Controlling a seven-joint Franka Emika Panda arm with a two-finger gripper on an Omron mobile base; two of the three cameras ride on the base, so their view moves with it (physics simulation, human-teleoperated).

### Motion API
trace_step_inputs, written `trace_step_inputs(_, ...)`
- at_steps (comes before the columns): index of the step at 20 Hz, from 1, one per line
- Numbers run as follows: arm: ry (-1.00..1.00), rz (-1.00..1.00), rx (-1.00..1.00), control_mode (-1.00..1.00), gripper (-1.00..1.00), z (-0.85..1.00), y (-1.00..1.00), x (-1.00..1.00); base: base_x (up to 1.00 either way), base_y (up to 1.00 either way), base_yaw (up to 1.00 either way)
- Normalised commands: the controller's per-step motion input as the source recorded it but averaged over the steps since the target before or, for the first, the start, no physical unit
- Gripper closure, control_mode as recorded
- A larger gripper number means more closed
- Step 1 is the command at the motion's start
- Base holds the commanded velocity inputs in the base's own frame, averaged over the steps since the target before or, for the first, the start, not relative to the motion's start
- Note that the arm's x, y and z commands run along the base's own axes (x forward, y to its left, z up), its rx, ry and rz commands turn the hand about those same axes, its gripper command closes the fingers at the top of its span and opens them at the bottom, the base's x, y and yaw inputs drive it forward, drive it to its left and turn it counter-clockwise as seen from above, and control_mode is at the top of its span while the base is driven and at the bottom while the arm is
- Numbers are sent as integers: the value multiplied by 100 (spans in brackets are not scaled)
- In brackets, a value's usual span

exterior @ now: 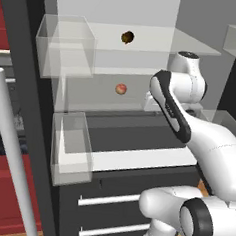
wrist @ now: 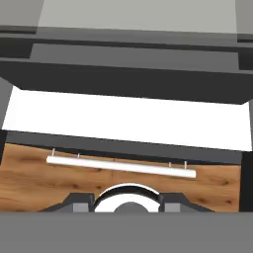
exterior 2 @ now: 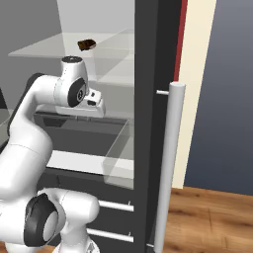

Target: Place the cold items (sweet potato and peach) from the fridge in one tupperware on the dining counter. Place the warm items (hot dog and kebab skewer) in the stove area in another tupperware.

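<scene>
Peach (exterior: 121, 88) on fridge shelf (exterior: 106, 105), seemingly untouched.

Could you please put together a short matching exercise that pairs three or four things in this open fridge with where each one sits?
Things:
1. sweet potato
2. peach
3. door bin
4. drawer handle

Places:
A. on the dark front below the fridge compartment
B. on the upper glass shelf
C. on the open door at the left, level with the upper shelf
D. on the lower glass shelf, beside the robot's arm

Pairs: 1-B, 2-D, 3-C, 4-A
</scene>
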Motion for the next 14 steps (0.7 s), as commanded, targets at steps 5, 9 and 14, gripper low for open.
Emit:
trace_step_inputs(5, -20, -7, 3, -100, -100, 0, 0, 0, 0, 0, 0)
trace_step_inputs(9, -40, -29, 6, -100, -100, 0, 19, 8, 0, 0, 0)
trace_step_inputs(14, -5, -31, 4, -100, -100, 14, 25, 30, 0, 0, 0)
